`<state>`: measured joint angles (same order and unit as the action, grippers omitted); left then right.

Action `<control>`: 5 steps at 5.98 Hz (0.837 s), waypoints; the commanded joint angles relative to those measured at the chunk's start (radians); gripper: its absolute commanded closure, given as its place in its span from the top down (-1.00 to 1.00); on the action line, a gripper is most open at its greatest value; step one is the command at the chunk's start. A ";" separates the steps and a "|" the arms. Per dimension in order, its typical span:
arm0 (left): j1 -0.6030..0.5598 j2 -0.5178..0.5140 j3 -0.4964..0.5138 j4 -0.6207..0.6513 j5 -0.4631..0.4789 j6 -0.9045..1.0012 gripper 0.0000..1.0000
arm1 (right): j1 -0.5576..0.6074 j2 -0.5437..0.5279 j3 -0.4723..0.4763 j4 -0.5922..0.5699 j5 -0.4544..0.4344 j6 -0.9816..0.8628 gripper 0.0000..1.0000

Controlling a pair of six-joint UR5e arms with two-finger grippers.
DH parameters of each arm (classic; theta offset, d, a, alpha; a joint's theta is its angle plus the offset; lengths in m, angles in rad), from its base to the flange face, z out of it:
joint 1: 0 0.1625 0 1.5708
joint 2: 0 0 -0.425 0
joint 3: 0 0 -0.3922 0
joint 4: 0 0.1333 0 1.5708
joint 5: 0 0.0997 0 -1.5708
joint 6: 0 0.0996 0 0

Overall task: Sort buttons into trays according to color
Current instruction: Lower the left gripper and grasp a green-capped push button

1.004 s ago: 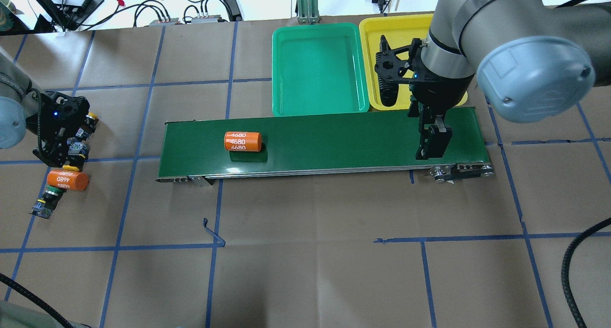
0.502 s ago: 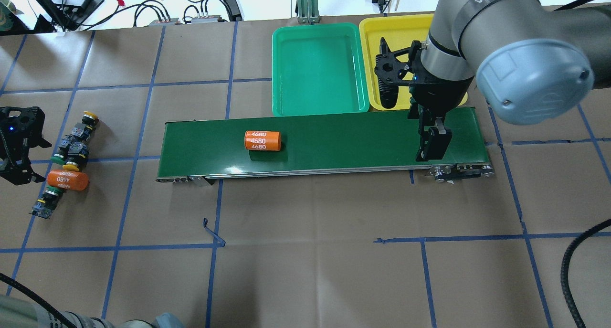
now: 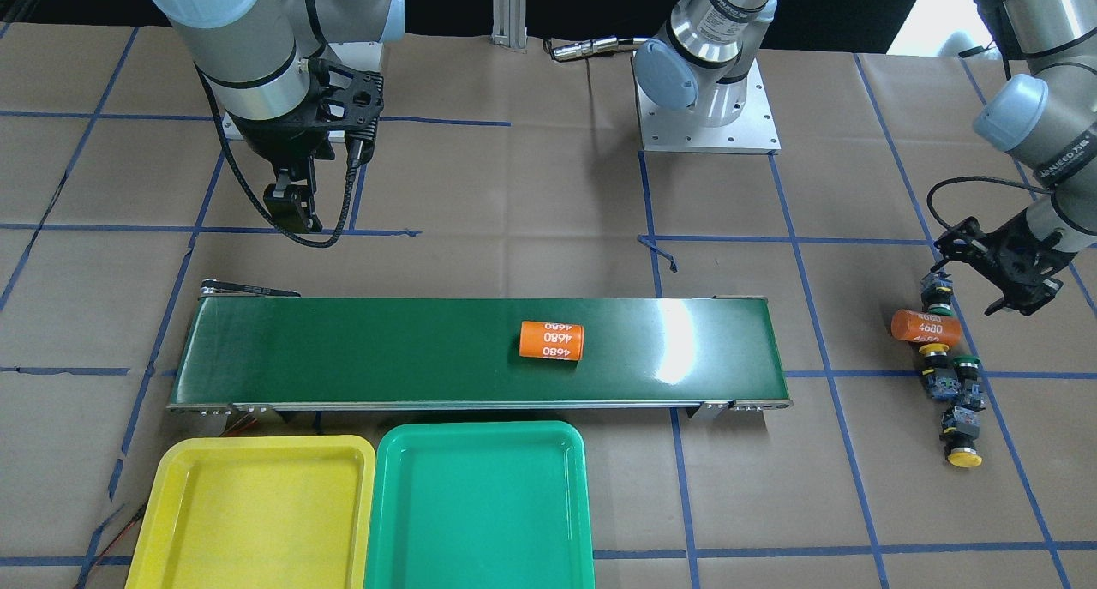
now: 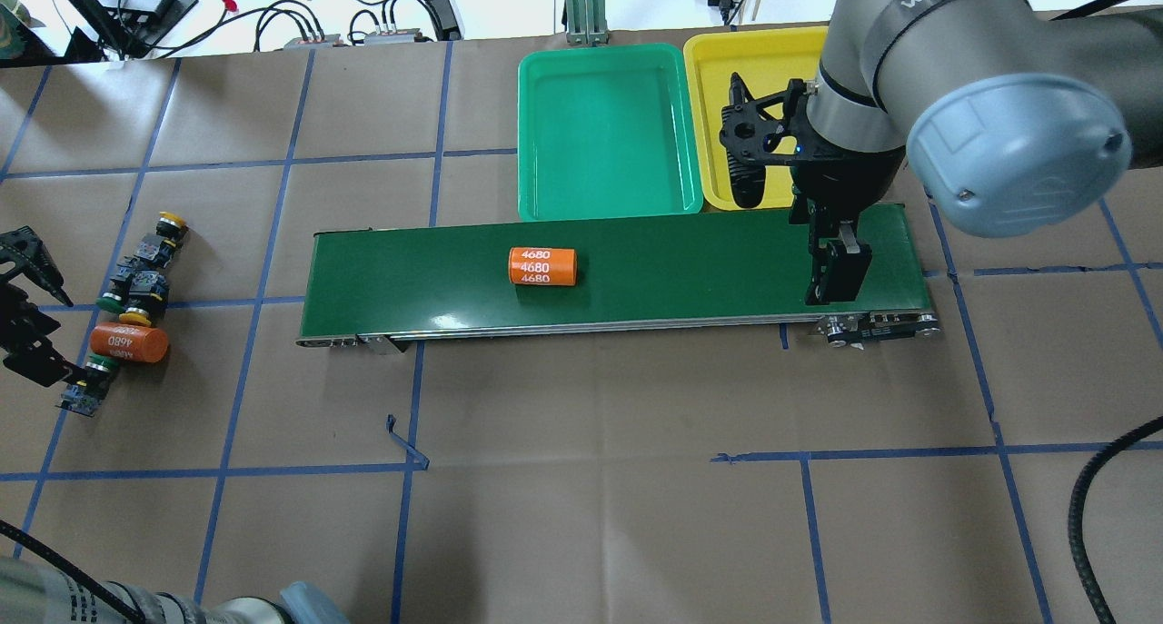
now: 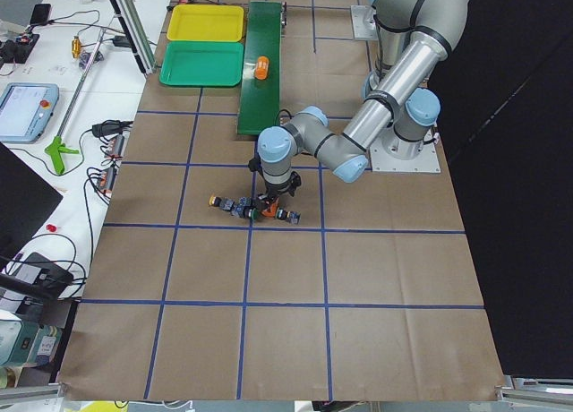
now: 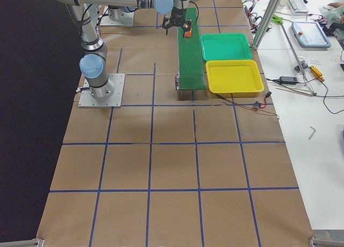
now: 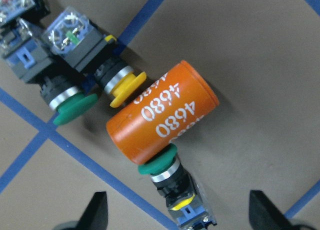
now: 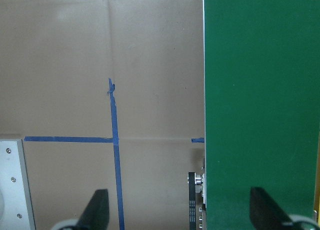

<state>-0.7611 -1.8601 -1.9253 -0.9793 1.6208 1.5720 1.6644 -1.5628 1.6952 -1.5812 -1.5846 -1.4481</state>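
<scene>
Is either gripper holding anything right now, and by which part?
Nothing is held. The left gripper is open above the buttons and orange cylinder on the table; the right gripper is open and empty above the conveyor belt.

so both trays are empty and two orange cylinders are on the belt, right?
Not quite. Only one orange cylinder is on the belt; the other cylinder lies on the table among the buttons, as the overhead view shows. Both the green tray and the yellow tray are empty.
</scene>
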 commanded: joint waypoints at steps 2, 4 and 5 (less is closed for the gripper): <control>0.040 -0.056 -0.035 0.026 0.002 -0.121 0.96 | 0.002 0.000 -0.005 -0.006 -0.005 0.000 1.00; 0.040 -0.089 -0.041 0.065 0.086 -0.148 0.58 | 0.002 0.000 0.000 -0.006 -0.005 0.000 1.00; 0.036 -0.090 -0.041 0.064 0.090 -0.148 -0.13 | 0.002 0.000 0.003 -0.005 -0.005 0.002 1.00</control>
<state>-0.7225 -1.9441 -1.9657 -0.9185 1.6930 1.4297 1.6659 -1.5632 1.6959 -1.5872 -1.5892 -1.4473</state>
